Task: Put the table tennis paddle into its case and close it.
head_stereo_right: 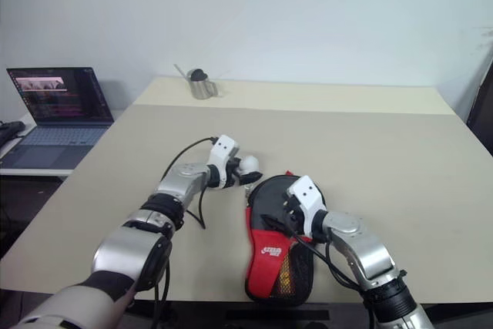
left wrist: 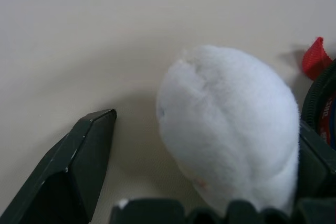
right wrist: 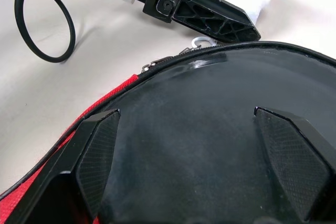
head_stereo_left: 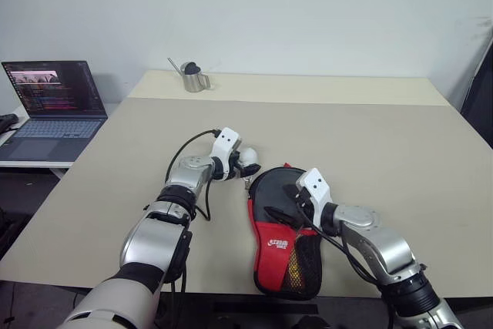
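Since the case (head_stereo_left: 281,236) lies on the bench (head_stereo_left: 370,136) with its long axis running from the near edge away from me, black rounded part far and red mesh-pocket part near, what matters is the far-left rim of that rounded part. My left tool (head_stereo_left: 248,165) sits just beside that rim, on its left, and is the nearer one to the zip there. Its fingers stand wide apart and grip nothing; a fluffy white ball (left wrist: 231,129) lies between them, close against one finger, though I cannot tell whether it touches. A small metal ring (right wrist: 201,42), which I take for the zip pull, lies at the rim right below this tool's finger in the right wrist view.

My right tool (right wrist: 194,156) hovers over the black part, also spread wide and empty, pointing toward the left one. Under it I see a smooth black face; I judge this to be the case's own cover; what lies under it is hidden, so I cannot be sure the paddle is inside. Closing looks like the step left, and the pull lies on my left side.
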